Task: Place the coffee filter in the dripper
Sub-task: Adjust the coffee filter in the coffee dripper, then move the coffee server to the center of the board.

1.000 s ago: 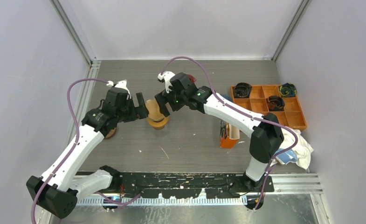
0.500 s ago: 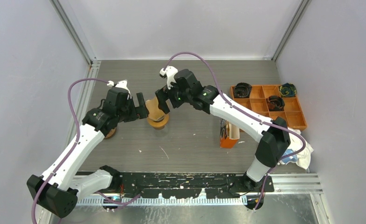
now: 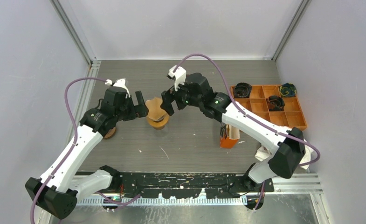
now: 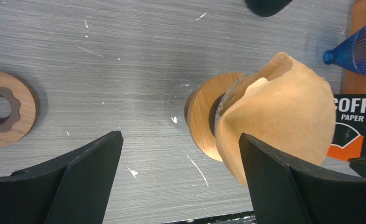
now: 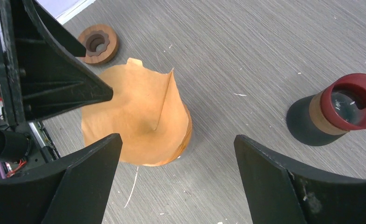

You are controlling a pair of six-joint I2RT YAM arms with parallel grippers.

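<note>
Thin brown paper cone filter (image 5: 139, 116) looks light and crumply, I'd pinch its rim gently. Left gripper (image 4: 178, 140) and right gripper (image 5: 177, 140) gape empty beside the wood-collared dripper (image 4: 202, 119).

The right pincer (image 3: 166, 102) has drawn up, off the brown paper cone filter (image 3: 155, 108), which now shows more fully. The right arm's elbow (image 3: 283, 158) has swung outward to the right and nearer the bases. The left pincer (image 3: 141, 105) has barely moved.

The filter (image 5: 139, 116) is matt creased brown paper, the dripper (image 4: 202, 116) smooth-wood-collared, the table (image 4: 101, 56) finely grained grey.
</note>
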